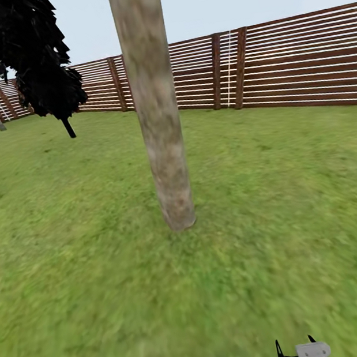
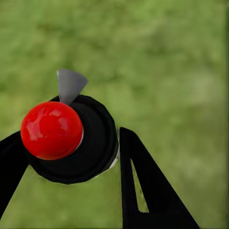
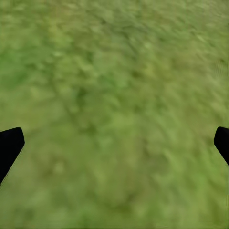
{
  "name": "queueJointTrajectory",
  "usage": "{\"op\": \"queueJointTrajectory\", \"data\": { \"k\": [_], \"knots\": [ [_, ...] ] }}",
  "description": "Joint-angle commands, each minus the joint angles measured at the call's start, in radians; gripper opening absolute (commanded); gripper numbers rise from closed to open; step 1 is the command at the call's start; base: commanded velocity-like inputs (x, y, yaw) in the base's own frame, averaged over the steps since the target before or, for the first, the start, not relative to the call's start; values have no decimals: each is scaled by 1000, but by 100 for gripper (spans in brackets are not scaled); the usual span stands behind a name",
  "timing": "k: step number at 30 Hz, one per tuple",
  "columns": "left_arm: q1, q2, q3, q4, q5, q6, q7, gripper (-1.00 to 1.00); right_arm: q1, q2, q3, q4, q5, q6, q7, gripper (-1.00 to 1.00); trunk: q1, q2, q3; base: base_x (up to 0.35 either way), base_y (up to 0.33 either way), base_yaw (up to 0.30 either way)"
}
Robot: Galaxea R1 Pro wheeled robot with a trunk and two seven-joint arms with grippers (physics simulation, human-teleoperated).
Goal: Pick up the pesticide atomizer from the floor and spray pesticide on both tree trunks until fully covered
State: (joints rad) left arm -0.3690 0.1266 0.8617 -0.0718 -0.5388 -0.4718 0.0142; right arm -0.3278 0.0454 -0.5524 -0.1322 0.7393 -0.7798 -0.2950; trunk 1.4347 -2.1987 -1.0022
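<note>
Garden lawn (image 1: 281,230): wide green grass, running under and ahead of both tools to the fence. Slatted wooden fence (image 1: 300,69): brown, horizontal boards, closing the far side well beyond the tools. Tree trunk (image 1: 156,106): thick, bare, pale grey-brown and mottled, upright on the grass straight ahead of the tools and between them in line, well apart from both. Black-leaved tree (image 1: 34,57): dark foliage on a thin tilted stem, farther off, ahead and to the left of the left tool. Right tool (image 3: 114,143): two black fingertips spread wide at opposite edges of its wrist view, nothing but grass between them. Left tool (image 2: 71,148): black fingers (image 2: 143,186) closed against the pesticide atomizer (image 2: 78,140), gripping its round black body on both sides. Atomizer parts: red ball cap (image 2: 51,130) on top, grey wedge-shaped nozzle (image 2: 70,85) beside it, held above the grass.
</note>
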Motion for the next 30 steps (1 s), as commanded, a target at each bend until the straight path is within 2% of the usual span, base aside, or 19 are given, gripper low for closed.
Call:
{"op": "queueJointTrajectory", "data": {
  "k": [1, 10, 23, 29, 30],
  "knots": [
    [-1, 0, 8, 1, -10, -4, 1, -100, -1, 0, -4, 0, 11, -1, -7, 100, 0, 0, -1, 338, 0, 0],
    [-1, 1, 8, 1, -10, -4, 1, -100, -1, 0, -5, 0, 11, -1, -7, 100, 0, 0, -1, 338, 0, -138],
    [-1, -1, 8, 1, -10, -5, 0, -100, -1, 1, -6, 0, 8, -1, -10, 100, 0, 0, -1, 337, 0, -6],
    [-8, 3, 8, -7, -17, 1, -4, -100, -1, 0, -4, -7, 12, 1, -5, 100, 0, 0, -1, 104, 0, 0],
    [-12, 2, -10, -21, -36, 4, -10, -100, -1, -2, 8, -14, 19, 2, -4, 100, 0, 0, -1, 8, 0, 0]
  ]
}}
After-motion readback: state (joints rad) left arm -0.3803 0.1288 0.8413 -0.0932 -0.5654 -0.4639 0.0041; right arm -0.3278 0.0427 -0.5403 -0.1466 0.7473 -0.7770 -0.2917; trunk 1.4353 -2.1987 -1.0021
